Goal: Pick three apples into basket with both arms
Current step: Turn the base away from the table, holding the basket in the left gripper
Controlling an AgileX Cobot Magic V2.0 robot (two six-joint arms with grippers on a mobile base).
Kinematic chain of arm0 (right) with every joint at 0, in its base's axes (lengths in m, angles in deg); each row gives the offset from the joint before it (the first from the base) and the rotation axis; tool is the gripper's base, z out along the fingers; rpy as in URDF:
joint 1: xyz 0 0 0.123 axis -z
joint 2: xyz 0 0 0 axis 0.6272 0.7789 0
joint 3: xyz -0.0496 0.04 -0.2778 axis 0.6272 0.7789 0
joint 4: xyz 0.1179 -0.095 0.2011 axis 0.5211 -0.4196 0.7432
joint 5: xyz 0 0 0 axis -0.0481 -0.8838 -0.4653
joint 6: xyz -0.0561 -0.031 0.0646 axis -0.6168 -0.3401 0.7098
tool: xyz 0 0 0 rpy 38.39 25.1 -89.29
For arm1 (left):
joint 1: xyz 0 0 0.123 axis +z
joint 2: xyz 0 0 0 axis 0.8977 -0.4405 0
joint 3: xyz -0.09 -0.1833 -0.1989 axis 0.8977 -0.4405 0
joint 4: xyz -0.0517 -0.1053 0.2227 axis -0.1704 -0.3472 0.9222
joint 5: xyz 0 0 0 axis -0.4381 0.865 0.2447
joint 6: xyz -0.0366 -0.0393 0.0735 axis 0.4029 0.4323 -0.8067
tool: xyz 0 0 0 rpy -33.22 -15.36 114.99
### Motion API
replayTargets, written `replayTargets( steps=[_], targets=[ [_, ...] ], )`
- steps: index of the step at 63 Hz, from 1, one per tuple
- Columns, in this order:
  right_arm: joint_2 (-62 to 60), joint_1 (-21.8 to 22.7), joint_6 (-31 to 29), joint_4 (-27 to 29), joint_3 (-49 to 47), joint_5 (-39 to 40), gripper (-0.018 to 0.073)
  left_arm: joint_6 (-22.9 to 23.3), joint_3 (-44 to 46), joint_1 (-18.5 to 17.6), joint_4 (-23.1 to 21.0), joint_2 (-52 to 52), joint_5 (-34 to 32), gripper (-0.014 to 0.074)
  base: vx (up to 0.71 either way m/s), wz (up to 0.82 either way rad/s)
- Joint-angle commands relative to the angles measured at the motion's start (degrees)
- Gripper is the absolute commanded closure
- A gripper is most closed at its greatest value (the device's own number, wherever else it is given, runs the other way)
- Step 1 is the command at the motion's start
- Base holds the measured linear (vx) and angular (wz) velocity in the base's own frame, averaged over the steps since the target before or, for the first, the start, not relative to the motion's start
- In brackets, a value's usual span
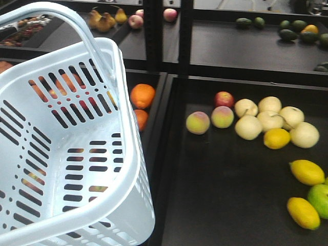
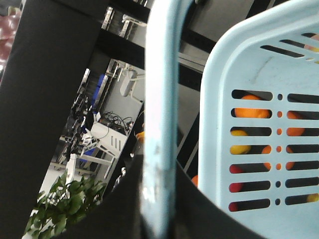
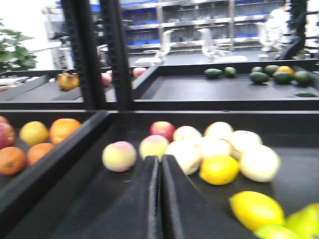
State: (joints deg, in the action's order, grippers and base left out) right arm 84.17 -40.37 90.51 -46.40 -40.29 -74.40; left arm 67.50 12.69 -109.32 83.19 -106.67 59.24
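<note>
My left tool (image 2: 154, 214) is clamped on the hoop handle (image 2: 159, 99) of the pale blue-white slotted plastic basket (image 1: 134, 164). The basket hangs tilted and empty over the left compartment (image 1: 141, 77) of the black shelf. My right tool (image 3: 160, 162) has its fingers pressed together with nothing between them. It sits low over the right compartment (image 1: 230, 205), aimed at the blushed peaches (image 1: 198, 123) and pale fruit.

The dark maroon-red apples I want are not there. The one I can make out (image 3: 4, 135) lies at the left edge of the right wrist view, near the round oranges (image 1: 142, 95). More dark red shows only through the basket's slots, so I cannot count three.

I judge this to be the first reach. To do it well, I should swing the right tool left across the divider and spread its fingers wide before descending. It should then settle over the apple's middle without nudging the oranges. Meanwhile the basket should stay steady, mouth up, clear of the path.
</note>
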Motion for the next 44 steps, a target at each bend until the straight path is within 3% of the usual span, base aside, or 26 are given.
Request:
replayTargets(
  steps=[1,44],
  targets=[
    [-0.15,0.19,-0.57,-0.15,0.77,3.98,0.0568,1.30,1.71,-0.18,1.83,0.86,-3.70,0.0603,-0.05,0.35],
    [-0.15,0.19,-0.57,-0.15,0.77,3.93,0.0568,1.30,1.71,-0.18,1.83,0.86,-3.70,0.0603,-0.09,0.46]
  ],
)
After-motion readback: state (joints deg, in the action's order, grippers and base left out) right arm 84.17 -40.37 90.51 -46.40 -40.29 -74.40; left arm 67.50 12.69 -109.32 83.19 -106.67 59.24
